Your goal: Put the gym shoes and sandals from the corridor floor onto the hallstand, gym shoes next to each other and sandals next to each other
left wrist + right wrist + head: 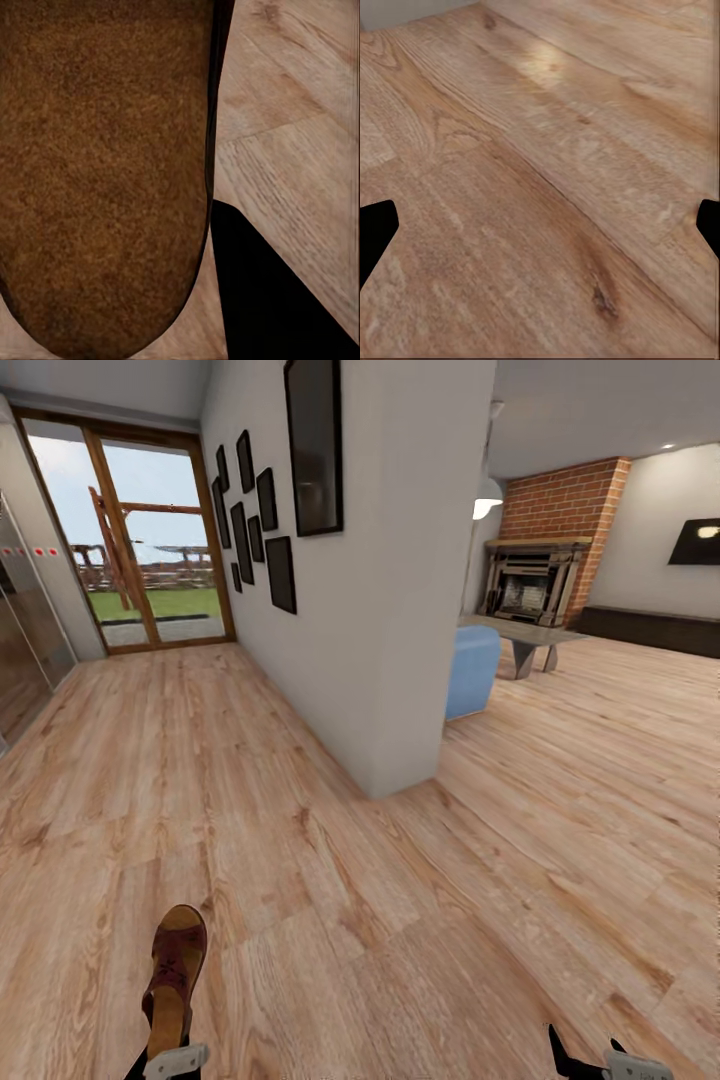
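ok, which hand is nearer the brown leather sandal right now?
Left. The left hand is at the brown leather sandal, gripping its heel end with the toe pointing away. The right hand is off across the wood-plank floor, fingers spread, holding nothing.

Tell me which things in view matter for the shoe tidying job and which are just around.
Job: sandal held in left gripper; corridor floor; right gripper, open.
Just around: picture frames, blue pouf, brick fireplace, glass door.

The brown leather sandal looked matt and grainy, its sole suede-rough. The light wood-plank corridor floor showed visible grain with a faint satin sheen.
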Available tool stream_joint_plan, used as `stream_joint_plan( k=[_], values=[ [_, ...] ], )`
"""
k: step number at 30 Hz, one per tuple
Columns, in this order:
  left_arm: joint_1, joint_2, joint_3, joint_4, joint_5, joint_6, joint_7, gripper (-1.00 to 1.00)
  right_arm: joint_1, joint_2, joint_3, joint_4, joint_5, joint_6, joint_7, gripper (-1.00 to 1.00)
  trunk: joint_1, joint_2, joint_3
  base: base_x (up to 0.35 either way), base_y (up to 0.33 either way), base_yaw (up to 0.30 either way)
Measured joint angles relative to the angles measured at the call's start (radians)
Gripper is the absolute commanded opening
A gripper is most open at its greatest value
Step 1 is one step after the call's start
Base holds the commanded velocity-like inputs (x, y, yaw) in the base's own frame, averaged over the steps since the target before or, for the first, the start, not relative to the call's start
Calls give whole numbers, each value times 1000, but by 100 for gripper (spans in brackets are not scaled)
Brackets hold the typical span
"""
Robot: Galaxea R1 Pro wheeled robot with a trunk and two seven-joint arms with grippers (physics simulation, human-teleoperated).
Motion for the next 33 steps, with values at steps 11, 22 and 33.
stream_joint_plan(
  k=[11, 22, 33],
  values=[
    [1, -3, 1, -5, 0, -4, 0, -100, 0, 6, 1, -1, -1, -2, -3, 100, 0, 0, 4, -90, -83, 247],
    [0, -7, 10, -12, 4, -1, 15, -100, 0, 11, 2, -4, -2, -2, -3, 100, 0, 0, 10, -3, -3, 275],
    [0, -6, 10, -13, 5, -2, 51, -100, 0, 13, 2, -3, 23, 0, -1, 100, 0, 0, 18, 0, 0, 271]
  ],
)
